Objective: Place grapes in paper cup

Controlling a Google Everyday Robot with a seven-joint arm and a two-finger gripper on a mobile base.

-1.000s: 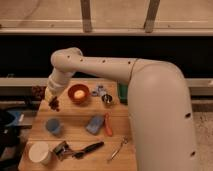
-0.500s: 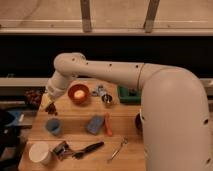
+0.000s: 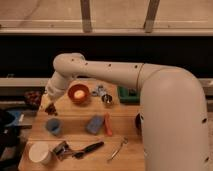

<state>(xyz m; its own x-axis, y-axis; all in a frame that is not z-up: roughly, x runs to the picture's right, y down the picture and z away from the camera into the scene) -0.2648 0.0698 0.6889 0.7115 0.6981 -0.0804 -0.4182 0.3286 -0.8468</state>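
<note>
My gripper (image 3: 51, 106) is at the table's left side, just left of the orange bowl (image 3: 79, 94). It is shut on the grapes (image 3: 52, 110), a small dark bunch hanging at its tip above the table. The bunch is just behind and above the small blue cup (image 3: 53, 126). The paper cup (image 3: 39, 152), wide and cream-white, stands at the front left corner, well in front of the gripper. My large white arm covers the table's right side.
The orange bowl holds an egg-like ball. A blue sponge (image 3: 93, 124) and an orange piece (image 3: 107, 124) lie mid-table. A black-handled tool (image 3: 84, 149) and a metal utensil (image 3: 118, 148) lie at the front. A small metal cup (image 3: 106, 98) and a green item (image 3: 127, 94) are at the back.
The gripper with the grapes has moved a little forward along the table's left side, closer to the blue cup. The arm's bulk has shifted right.
</note>
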